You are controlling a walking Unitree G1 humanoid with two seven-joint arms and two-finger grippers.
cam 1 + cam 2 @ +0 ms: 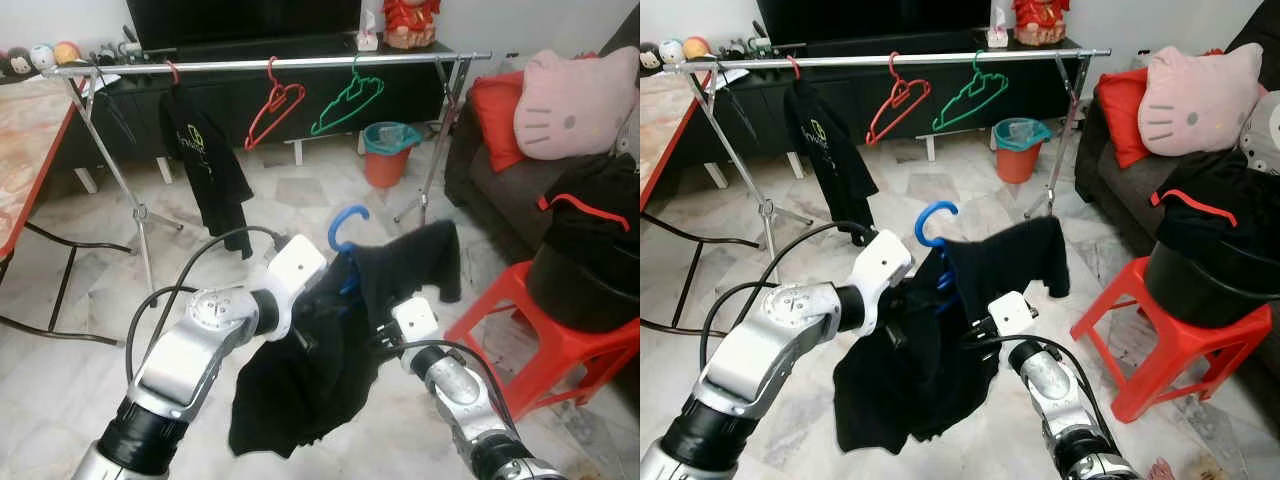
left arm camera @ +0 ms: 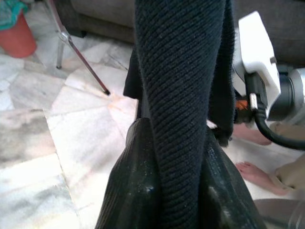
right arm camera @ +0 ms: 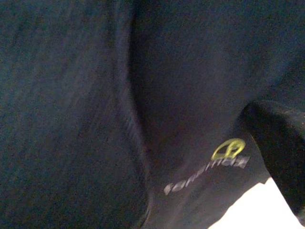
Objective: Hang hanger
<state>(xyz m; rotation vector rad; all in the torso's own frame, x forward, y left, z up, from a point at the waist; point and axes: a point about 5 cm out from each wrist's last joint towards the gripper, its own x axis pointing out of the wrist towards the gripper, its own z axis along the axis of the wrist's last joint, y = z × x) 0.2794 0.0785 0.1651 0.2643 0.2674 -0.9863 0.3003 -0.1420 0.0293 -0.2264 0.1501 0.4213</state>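
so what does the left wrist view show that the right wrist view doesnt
Left wrist view alone: the left gripper's black fingers pinching a dark ribbed fold of the black shirt, the white housing of the right wrist beside it, pale marble floor, a rack leg, an orange bin and a person's bare foot.

Right wrist view alone: a yellow logo with grey lettering printed on the fabric, seen very close.

Both: the same black shirt hanging in front of the camera.
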